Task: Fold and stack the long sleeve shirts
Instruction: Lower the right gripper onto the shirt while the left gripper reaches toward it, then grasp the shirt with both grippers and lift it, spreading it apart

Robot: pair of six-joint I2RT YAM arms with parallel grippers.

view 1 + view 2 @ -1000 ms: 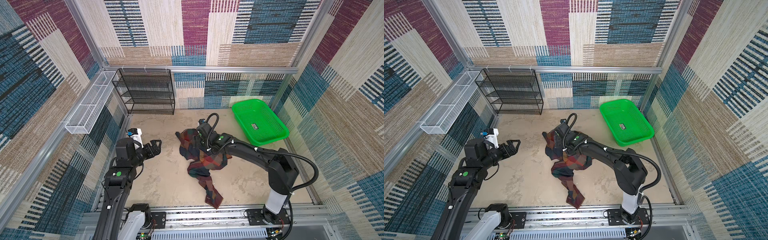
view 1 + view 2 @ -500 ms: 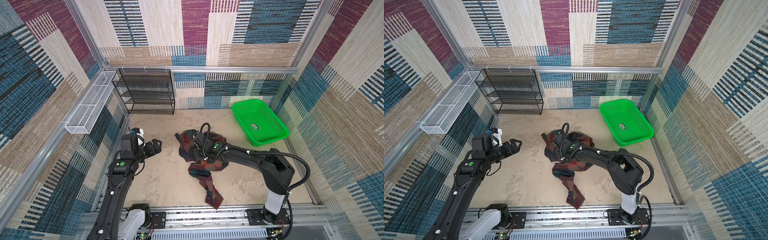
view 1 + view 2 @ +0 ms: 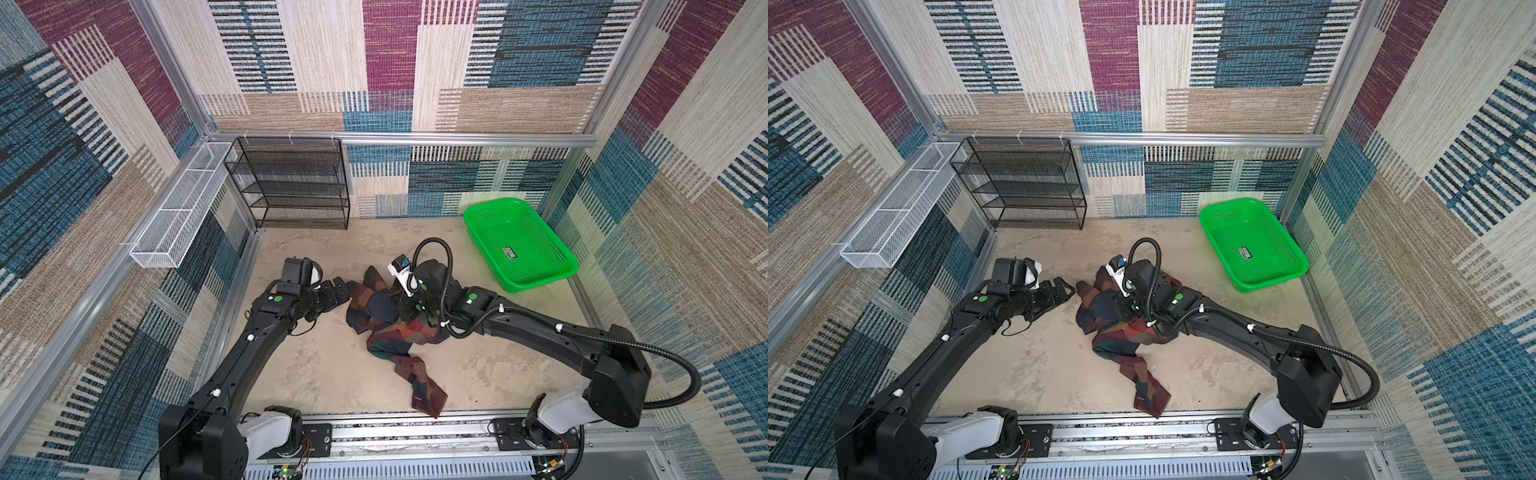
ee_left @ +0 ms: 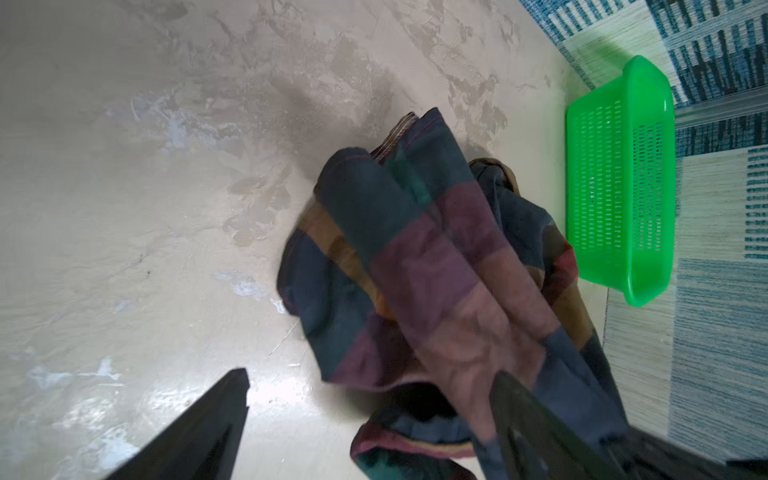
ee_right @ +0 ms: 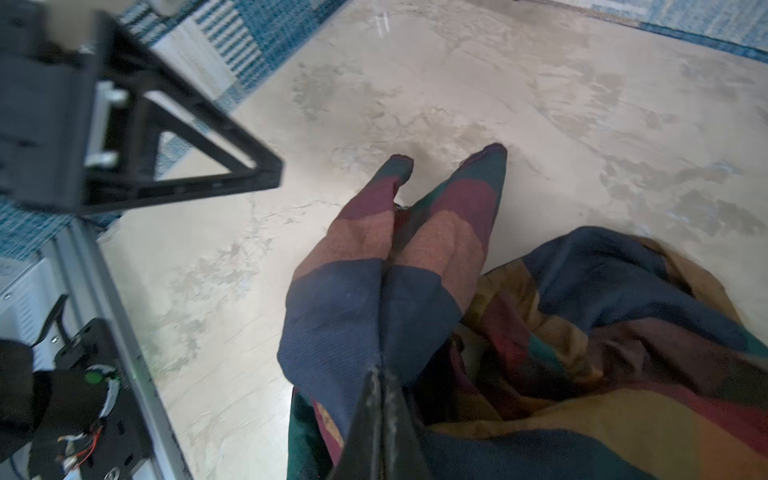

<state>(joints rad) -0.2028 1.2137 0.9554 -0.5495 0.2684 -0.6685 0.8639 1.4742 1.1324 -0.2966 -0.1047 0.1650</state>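
Jaws: right gripper (image 5: 382, 376) pinched shut on a shirt (image 3: 399, 336) fold; left gripper (image 3: 338, 291) spread wide, empty.
On the table (image 3: 316, 374), the shirt runs from 11 to 5 o'clock in both top views, its edge just beside the left gripper, at its 3 o'clock; only the right wrist view shows the pinch, hidden from above.

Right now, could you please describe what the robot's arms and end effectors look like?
The left arm and right arm are matte black with green dot markers and white base housings. A ribbed black hose loops along the right arm. The left end effector has hollow triangular-frame fingers.
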